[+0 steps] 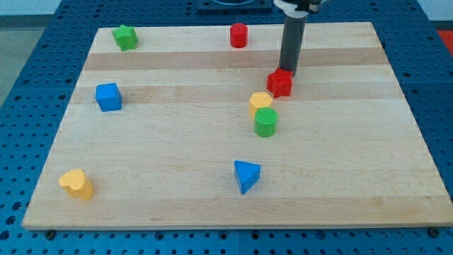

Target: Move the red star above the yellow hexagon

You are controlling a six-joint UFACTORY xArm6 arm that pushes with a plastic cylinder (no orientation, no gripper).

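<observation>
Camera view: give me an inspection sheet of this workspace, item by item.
Surface: pale wooden board on a blue perforated table.
Job's things: red star sits just up and right of the yellow hexagon, about touching it.
Clutter: green cylinder against the hexagon's lower side; red cylinder; green star; blue cube; yellow heart; blue triangle.
Grippers: none; my tip is at the red star's upper edge.
Cables: nothing seen.
Surroundings: grey floor and a red object seen beyond the table.
</observation>
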